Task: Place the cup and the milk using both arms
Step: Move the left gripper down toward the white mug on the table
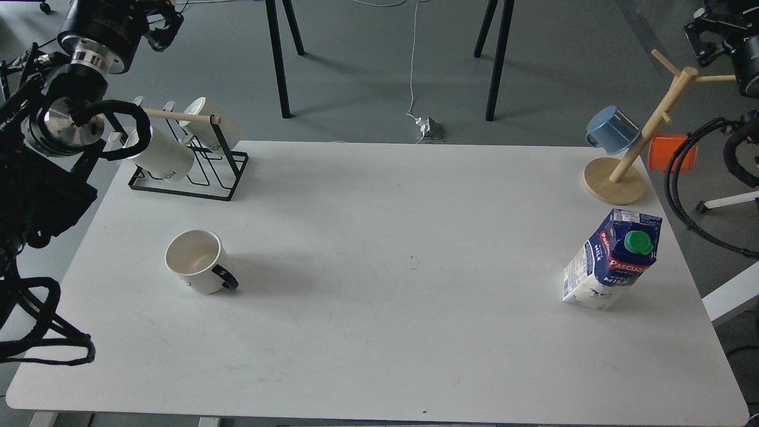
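The cup, a white mug with a black handle turned to the lower right, stands upright and empty on the left part of the white table. Near the right edge stands the milk, a blue and white carton with a green cap. My left gripper hangs high at the top left, behind the mug rack and well away from the cup; it is dark and its fingers cannot be told apart. At the top right corner my right gripper is partly cut off, far above the milk, and holds nothing that I can see.
A black wire rack with cream mugs stands at the table's back left. A wooden mug tree at the back right carries a blue cup and an orange cup. Black cables loop off the right edge.
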Robot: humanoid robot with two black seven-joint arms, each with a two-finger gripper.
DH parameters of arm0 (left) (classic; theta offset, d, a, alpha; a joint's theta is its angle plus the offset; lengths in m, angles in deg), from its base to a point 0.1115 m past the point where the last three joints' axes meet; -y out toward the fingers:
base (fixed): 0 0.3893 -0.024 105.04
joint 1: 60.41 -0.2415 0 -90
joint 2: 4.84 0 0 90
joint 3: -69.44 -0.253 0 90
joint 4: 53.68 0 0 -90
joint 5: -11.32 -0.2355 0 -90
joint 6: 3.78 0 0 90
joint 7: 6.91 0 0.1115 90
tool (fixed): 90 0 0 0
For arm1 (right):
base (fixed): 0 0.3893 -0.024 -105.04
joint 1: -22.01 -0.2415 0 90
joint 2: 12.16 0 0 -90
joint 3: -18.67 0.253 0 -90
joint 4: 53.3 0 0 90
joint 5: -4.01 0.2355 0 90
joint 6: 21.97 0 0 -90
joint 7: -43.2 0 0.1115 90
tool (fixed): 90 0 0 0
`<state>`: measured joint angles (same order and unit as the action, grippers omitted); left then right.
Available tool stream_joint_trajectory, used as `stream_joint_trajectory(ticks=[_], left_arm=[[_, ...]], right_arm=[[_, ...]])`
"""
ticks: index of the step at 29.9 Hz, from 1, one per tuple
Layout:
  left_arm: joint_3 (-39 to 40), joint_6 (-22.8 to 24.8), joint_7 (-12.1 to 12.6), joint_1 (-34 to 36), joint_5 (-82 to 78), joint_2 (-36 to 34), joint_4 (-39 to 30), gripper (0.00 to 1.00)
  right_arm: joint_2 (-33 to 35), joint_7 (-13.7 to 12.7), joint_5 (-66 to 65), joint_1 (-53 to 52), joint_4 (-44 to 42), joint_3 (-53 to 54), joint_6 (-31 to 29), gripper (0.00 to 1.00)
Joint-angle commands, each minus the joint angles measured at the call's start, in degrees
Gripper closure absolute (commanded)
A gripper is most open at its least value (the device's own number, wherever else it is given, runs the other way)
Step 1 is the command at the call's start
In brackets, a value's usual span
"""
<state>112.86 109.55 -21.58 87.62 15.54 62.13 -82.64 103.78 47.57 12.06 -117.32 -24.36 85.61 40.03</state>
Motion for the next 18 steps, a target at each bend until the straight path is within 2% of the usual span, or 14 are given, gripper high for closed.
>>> stream_joint_trajectory(ticks=[1, 7, 8, 10, 11, 14, 18], left_arm=[[-0.44, -0.47, -0.28, -0.47, -0.09, -0.08, 0.21, 0.01], [-0.27, 0.23, -0.1, -0.64, 0.09, -0.69, 1.71, 0.01], [-0.35, 0.75, -0.1, -0.64, 0.18, -1.05, 1.62, 0.0], [-0.7, 4.68, 0.95, -1.08, 0.09, -2.89, 0.75, 0.01], [-0.79, 4.68, 1.21, -1.43, -0.08, -3.33, 0.13, 0.01], [-4.99, 4.68, 2.36, -3.19, -2.09, -5.78, -4.86, 0.01], [-9.31, 4.68, 2.45, -3.28, -11.92, -13.25, -10.58, 0.01]], right_arm=[[-0.18, -0.07, 0.04, 0.81, 1.03, -0.05, 0.0, 0.01], [-0.27, 0.02, -0.22, 0.46, -0.9, -1.37, 0.0, 0.01], [-0.27, 0.02, -0.22, 0.37, -0.99, -1.46, 0.0, 0.01], [-0.27, 0.11, -0.14, 0.72, -0.03, -2.33, 0.0, 0.01], [-0.36, 0.11, -0.14, 0.81, 0.58, -2.77, 0.0, 0.01], [-0.71, 0.46, 0.04, 2.82, 5.67, -1.99, 0.0, 0.01], [-0.8, 0.64, 0.04, 7.22, 13.49, 1.34, 0.0, 0.01]])
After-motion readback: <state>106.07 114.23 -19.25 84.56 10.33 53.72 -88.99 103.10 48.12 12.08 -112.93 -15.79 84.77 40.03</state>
